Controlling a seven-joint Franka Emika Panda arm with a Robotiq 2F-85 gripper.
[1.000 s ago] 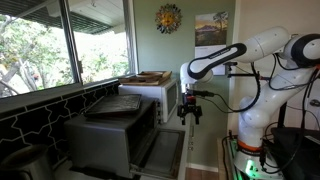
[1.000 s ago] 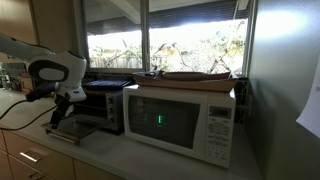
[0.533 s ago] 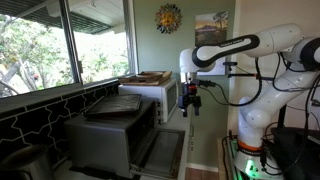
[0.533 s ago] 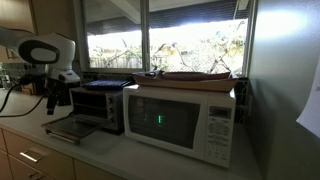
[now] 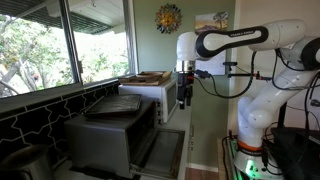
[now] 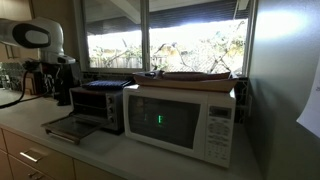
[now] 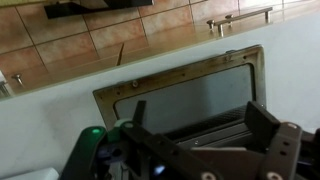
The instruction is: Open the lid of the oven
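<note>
The oven (image 5: 112,133) is a dark grey box on the counter, also seen in an exterior view (image 6: 100,105). Its lid (image 5: 162,152) hangs open, lying flat out in front of the dark interior in both exterior views (image 6: 68,126). In the wrist view I look down on the lid's glass pane (image 7: 185,95) inside its metal frame. My gripper (image 7: 200,125) is open and empty, its fingers (image 7: 263,120) spread above the lid without touching it. In the exterior views the gripper (image 5: 184,98) (image 6: 62,92) hangs in the air above and in front of the oven.
A flat dark tray (image 5: 115,103) lies on top of the oven. A white microwave (image 6: 180,120) stands beside it, with a wooden tray (image 5: 145,77) on top. Windows run behind the counter. A cabinet handle (image 7: 240,17) shows below the counter edge.
The arm has lifted and pulled the gripper up and away from the open lid. The lid has stayed flat open.
</note>
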